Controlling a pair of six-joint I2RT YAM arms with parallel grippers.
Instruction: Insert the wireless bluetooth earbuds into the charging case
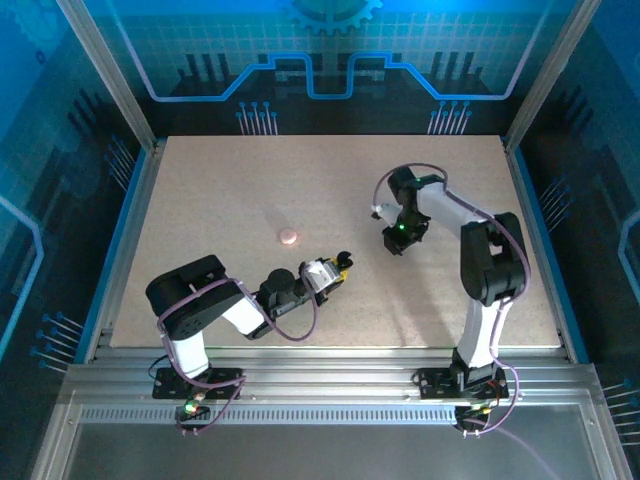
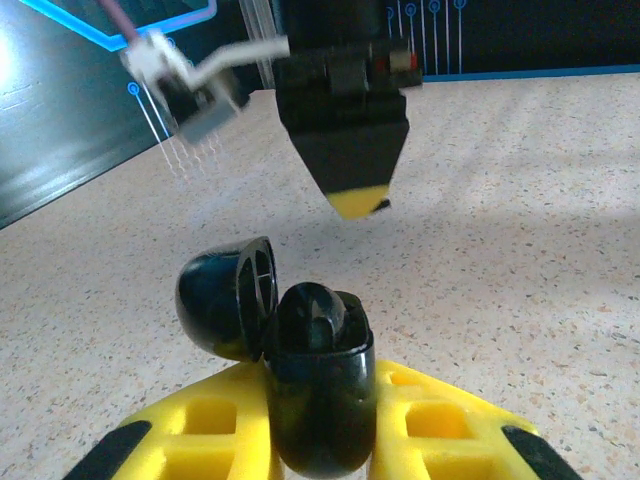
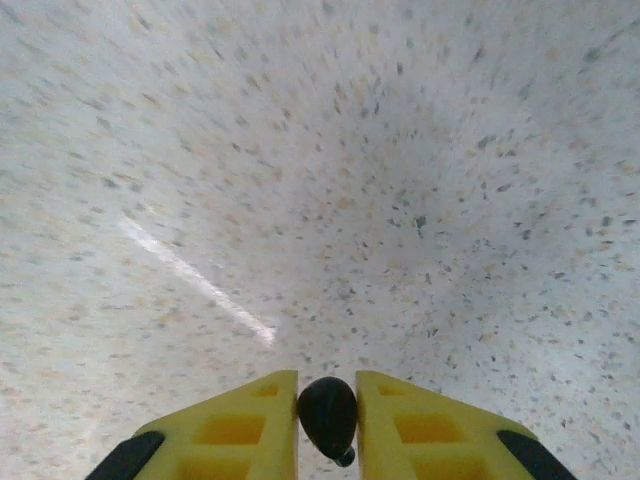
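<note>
Your left gripper (image 1: 341, 264) is clamped on the black charging case (image 2: 318, 400), whose lid stands open. Your right gripper (image 2: 358, 203) pinches a black earbud (image 3: 327, 415) near the case, not touching it. A pink round case (image 1: 288, 236) lies well apart from the black one, on its left.

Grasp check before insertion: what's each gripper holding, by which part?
Left gripper clamps the open black charging case by its lower body. Right gripper pinches a black earbud by its sides.
</note>
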